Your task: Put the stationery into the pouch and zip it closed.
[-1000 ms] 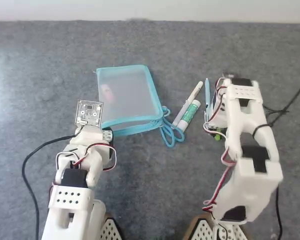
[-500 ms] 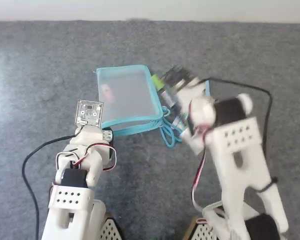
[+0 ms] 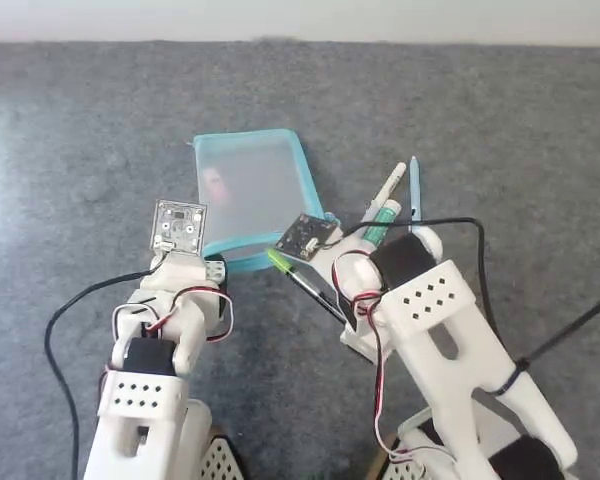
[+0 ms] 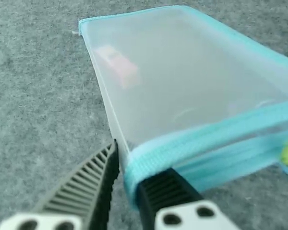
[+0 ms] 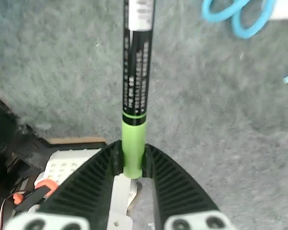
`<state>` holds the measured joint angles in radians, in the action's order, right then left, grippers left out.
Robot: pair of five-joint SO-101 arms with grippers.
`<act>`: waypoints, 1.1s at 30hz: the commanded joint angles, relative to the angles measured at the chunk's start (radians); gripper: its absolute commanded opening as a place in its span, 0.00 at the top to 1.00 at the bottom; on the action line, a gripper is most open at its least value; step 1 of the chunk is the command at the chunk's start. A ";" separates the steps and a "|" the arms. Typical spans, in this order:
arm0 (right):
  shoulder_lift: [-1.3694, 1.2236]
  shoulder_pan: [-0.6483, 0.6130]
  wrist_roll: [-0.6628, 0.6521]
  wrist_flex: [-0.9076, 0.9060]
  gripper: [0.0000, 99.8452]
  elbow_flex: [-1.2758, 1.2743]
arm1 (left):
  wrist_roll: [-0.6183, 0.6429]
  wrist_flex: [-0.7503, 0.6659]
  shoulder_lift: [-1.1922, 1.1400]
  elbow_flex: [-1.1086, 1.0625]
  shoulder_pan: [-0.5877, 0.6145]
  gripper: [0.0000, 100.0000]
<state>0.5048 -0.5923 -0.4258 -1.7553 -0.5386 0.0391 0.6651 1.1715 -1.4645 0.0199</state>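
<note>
A translucent pouch [image 3: 255, 190] with a teal zipper edge lies on the grey mat, a small red item [image 3: 215, 185] inside it. My left gripper [image 3: 216, 270] is shut on the pouch's near corner; the left wrist view shows the teal hem [image 4: 149, 158] pinched between its ribbed fingers [image 4: 98, 184]. My right gripper [image 5: 133, 160] is shut on the green end of a black-and-green marker [image 5: 137, 72], held just in front of the pouch's near edge [image 3: 302, 278]. A white pen [image 3: 388, 190], a green-and-white tube [image 3: 382, 220] and a blue pen [image 3: 414, 185] lie right of the pouch.
The grey mat [image 3: 500, 130] ends at a pale strip along the far side. The pouch's teal pull cord [image 5: 237, 14] loops on the mat near the marker. A black cable [image 3: 55, 330] trails beside the left arm. An arm's base [image 5: 19, 177] lies below the held marker.
The right arm has swung from the table's right side to the pouch's right edge, then to its near edge, carrying the green-ended marker. The left arm and pouch have stayed put.
</note>
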 commanded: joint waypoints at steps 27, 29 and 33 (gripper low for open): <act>-0.654 -0.010 0.221 -0.036 0.99 0.778 | -0.006 -0.028 -0.005 0.005 -0.011 0.99; -0.659 -0.028 0.224 -0.018 0.99 0.844 | -0.006 -0.028 -0.005 0.005 -0.011 0.99; -0.654 -0.094 0.229 0.056 0.93 0.885 | -0.006 -0.028 -0.005 -0.001 -0.011 0.99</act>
<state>-0.1611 -0.6444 -0.2186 -1.7461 0.2762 0.0391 0.6636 1.1715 -1.4645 0.0199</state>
